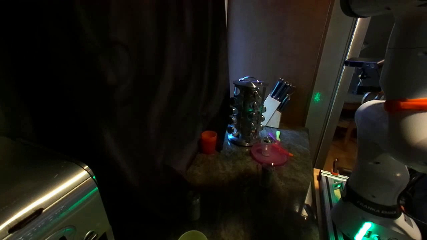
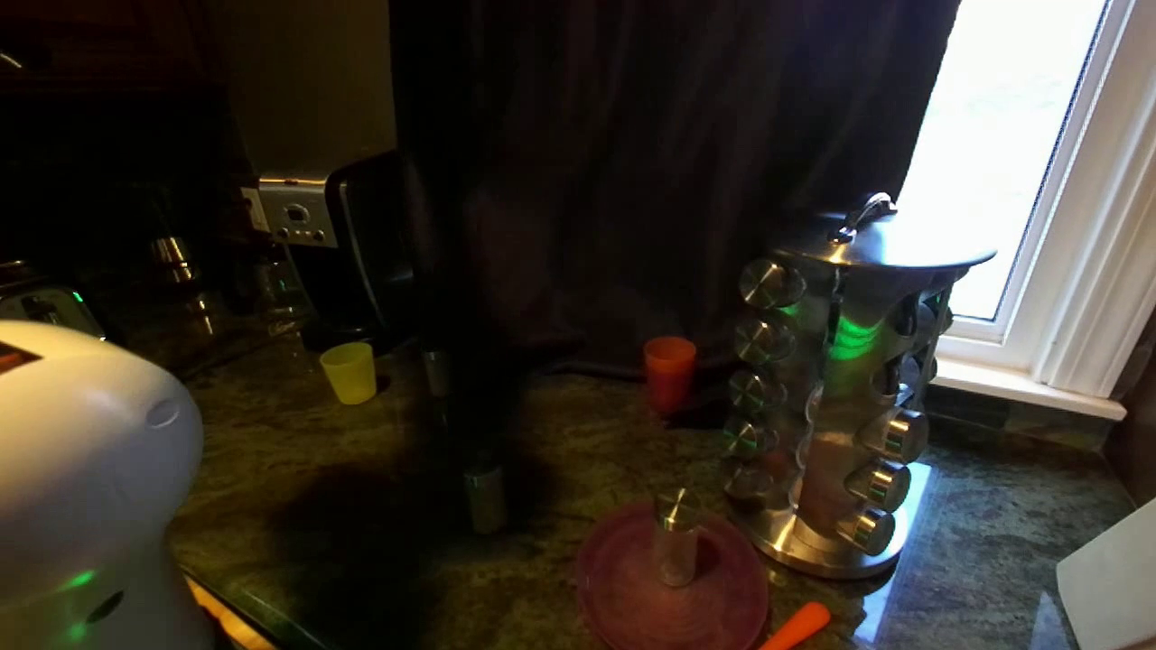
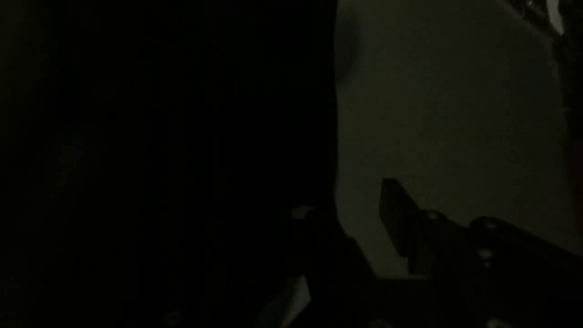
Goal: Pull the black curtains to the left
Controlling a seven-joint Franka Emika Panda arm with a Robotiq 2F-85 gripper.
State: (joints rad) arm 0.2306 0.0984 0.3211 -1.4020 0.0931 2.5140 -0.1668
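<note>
white arm (image 1: 380, 130) upright, pincer (image 3: 355, 212) parted

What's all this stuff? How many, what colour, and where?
Black curtain: 1, black, behind counter
Counter: 1, greenish-brown, below curtain
Window: 1, bright white, beside curtain
Spice rack: 1, silver, near window
Knife block: 1, white, beside rack
Plate: 1, purplish, near rack
Loose jars: 3, mostly dim, one on plate, two on counter
Cups: 2, orange and yellow, on counter
Appliance: 1, silver and black, near yellow cup
Utensils: count unclear, orange and green showing, at plate
Background items: too dark to count
Robot arm: 1, white, beside counter
Gripper: 1, dark, in wrist view
</note>
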